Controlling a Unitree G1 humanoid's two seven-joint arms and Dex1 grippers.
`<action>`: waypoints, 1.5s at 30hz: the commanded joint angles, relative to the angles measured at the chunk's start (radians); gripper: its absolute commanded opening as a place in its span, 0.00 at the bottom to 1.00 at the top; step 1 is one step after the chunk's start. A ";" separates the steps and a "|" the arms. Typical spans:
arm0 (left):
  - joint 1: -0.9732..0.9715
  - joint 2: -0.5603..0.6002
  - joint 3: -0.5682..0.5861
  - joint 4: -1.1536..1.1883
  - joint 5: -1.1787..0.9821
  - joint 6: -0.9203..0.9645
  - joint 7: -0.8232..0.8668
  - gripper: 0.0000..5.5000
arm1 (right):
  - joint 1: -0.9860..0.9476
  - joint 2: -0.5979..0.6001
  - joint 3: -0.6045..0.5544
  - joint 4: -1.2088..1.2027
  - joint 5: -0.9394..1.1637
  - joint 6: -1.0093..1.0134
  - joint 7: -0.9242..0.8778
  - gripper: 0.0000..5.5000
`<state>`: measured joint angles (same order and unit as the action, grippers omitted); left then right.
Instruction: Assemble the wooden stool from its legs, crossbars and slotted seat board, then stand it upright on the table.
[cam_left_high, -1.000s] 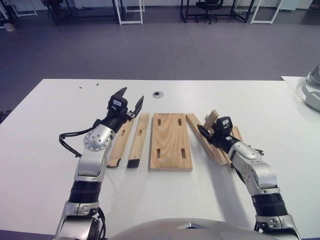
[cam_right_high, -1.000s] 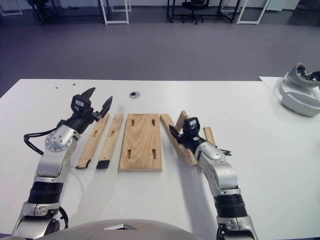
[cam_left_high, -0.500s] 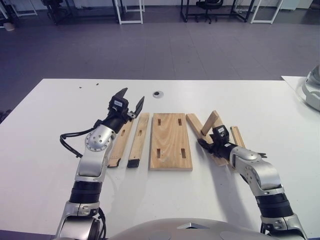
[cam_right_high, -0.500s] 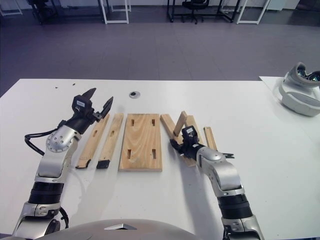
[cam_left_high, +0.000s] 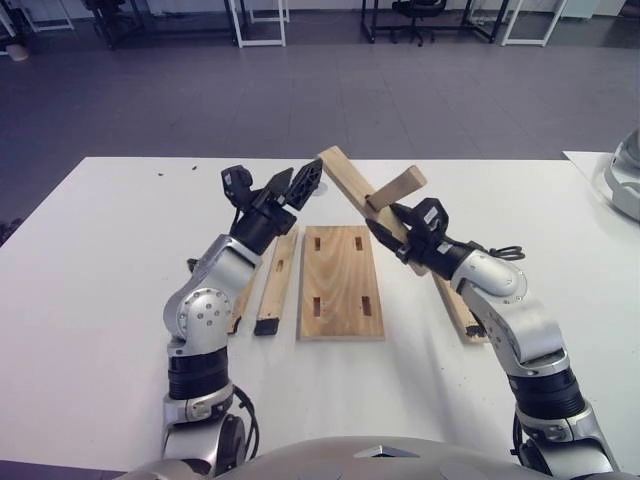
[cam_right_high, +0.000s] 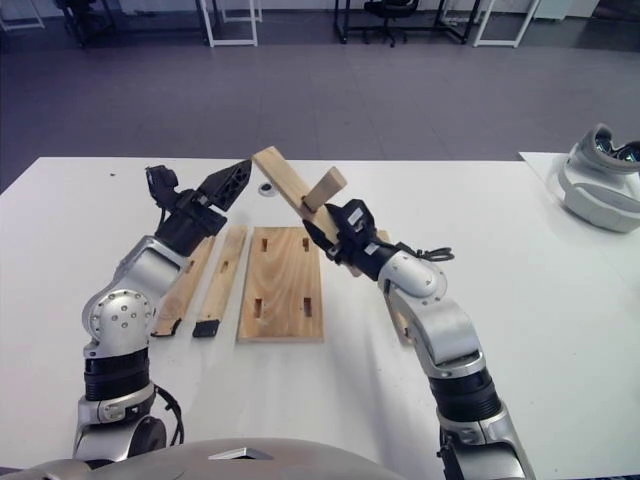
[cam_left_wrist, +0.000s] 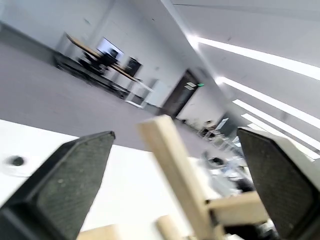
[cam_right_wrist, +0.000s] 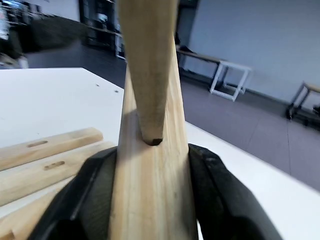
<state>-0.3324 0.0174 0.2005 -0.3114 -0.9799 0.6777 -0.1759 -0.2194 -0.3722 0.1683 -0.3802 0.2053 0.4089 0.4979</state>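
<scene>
Right gripper clamped on a long pale wooden leg plank, held off the white table and tilted, its high end pointing far-left. A short wooden crossbar sticks out of that plank just above the black fingers. Left gripper wide open in the air, holding nothing, just beside the plank's high end. Flat slotted wooden seat board lies at table centre. Two black-tipped wooden leg planks lie side by side just left of the board, the left one partly under the left arm. Another wooden leg lies on the table right of the board, under the right arm. Small grey disc on the far table.
</scene>
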 joint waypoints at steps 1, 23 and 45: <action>-0.060 -0.021 0.052 -0.003 -0.175 0.058 0.107 0.82 | -0.036 0.010 0.029 -0.014 -0.013 -0.103 0.043 0.38; -0.018 -0.038 0.016 -0.020 -0.375 0.039 0.212 0.30 | -0.036 0.042 0.061 -0.004 -0.014 -0.242 0.099 0.38; 0.388 0.234 0.074 -0.355 -0.219 0.057 0.490 0.18 | 0.245 -0.149 0.086 0.226 -0.346 -0.301 0.020 0.63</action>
<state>0.0484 0.2400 0.2794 -0.6696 -1.2416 0.7526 0.3084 0.0163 -0.5057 0.2274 -0.1675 -0.1099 0.1223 0.5112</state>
